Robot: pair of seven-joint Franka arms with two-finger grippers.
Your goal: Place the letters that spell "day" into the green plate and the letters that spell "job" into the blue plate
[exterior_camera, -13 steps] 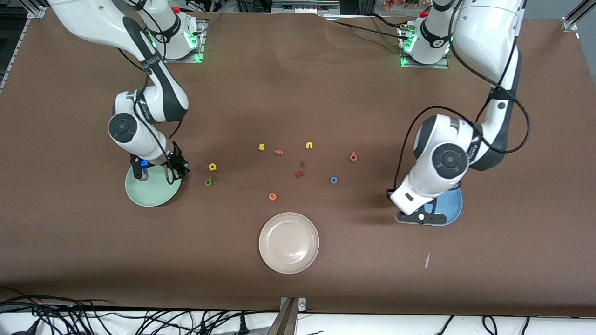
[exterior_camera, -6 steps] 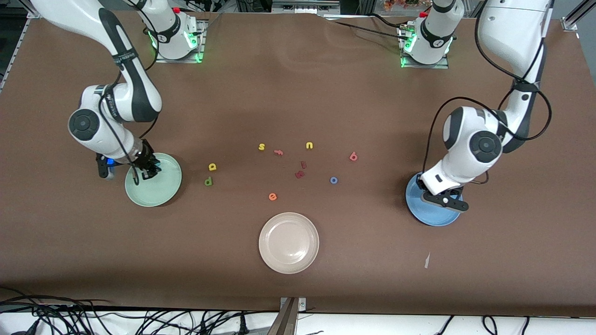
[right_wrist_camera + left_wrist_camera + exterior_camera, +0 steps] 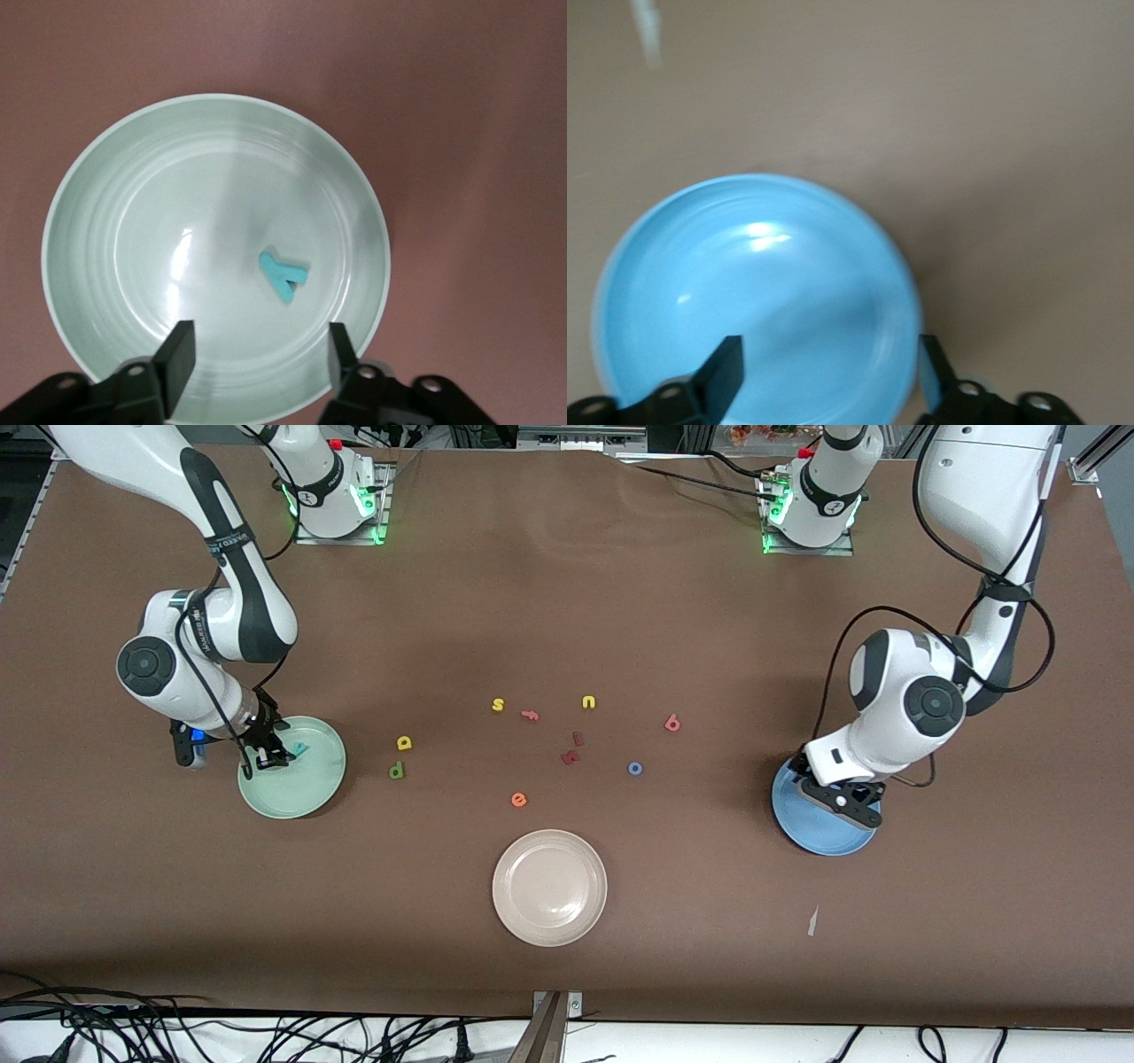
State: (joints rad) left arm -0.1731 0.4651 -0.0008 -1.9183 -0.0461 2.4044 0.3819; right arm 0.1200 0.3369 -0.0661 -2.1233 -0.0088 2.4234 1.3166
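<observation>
Over green plate (image 3: 80, 230): right gripper (image 3: 257, 352), arm bent down, fingers apart, empty.
Teal y (image 3: 283, 274): lying in green plate.
Over blue plate (image 3: 664, 266): left gripper (image 3: 828, 363), arm bent down, fingers apart, empty.
Mid-tabletop (image 3: 567, 602): a (image 3: 404, 742), d (image 3: 396, 771), o (image 3: 634, 768), b (image 3: 672, 724).
Writing: none readable.

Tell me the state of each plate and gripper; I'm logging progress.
green plate: holds the teal y.
blue plate: no letter visible in it.
beige plate: empty.
right gripper: open over the green plate.
left gripper: open over the blue plate.
</observation>
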